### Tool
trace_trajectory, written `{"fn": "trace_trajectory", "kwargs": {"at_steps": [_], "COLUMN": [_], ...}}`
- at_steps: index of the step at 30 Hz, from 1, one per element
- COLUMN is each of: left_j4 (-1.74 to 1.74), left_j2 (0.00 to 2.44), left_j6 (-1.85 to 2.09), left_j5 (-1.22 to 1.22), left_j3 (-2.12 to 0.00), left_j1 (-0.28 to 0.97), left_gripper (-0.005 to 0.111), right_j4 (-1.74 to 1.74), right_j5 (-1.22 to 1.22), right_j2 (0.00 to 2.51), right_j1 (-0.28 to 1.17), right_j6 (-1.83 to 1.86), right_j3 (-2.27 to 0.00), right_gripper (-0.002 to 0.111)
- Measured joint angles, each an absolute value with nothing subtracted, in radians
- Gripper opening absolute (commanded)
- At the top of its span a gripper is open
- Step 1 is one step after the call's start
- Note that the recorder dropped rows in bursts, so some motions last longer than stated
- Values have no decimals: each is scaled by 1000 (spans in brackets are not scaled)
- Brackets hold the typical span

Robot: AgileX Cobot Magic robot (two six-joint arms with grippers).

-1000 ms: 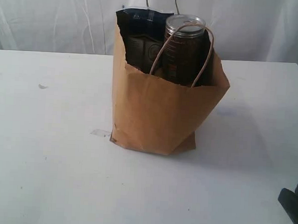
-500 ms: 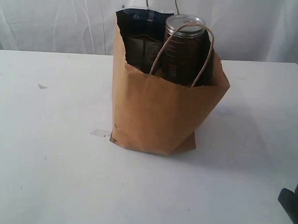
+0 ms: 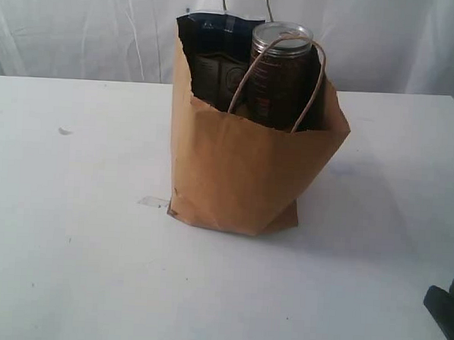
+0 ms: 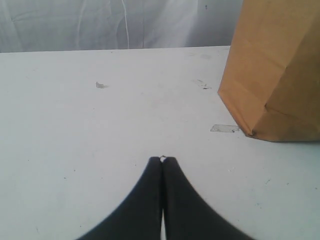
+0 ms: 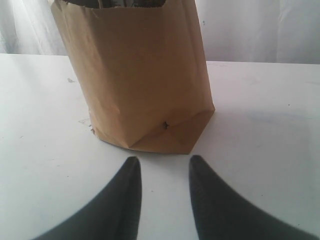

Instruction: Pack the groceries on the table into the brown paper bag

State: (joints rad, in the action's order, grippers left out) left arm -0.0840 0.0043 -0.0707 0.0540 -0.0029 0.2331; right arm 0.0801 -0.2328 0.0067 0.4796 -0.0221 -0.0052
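My left pincer (image 4: 162,160) hung closed on nothing above the bare table (image 3: 71,245), apart from the bag. My right pincer (image 5: 162,161) hovered by the near right corner, jaws apart and empty. I saw no groceries loose on the tabletop. Farther in, about mid-table, the brown paper bag (image 3: 242,178) stood upright, the dark-blue pasta packet (image 3: 215,28) and the large jar (image 3: 282,66) rising out of its top. I judged the packing finished, though the smaller items were hidden. Nothing had shifted since a second before.
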Motion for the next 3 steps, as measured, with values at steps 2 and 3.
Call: {"fn": "trace_trajectory", "kwargs": {"at_steps": [2, 3], "left_j4": [-84, -84], "left_j2": [4, 4], "left_j6": [-71, -71], "left_j5": [54, 54], "left_j3": [-3, -3], "left_j1": [233, 233], "left_gripper": [0, 0], "right_j4": [80, 80], "right_j5": [-233, -233], "right_j2": [7, 7], "right_j1": [480, 480], "right_j6": [-22, -22], "right_j3": [-5, -5], "right_gripper": [31, 31]}}
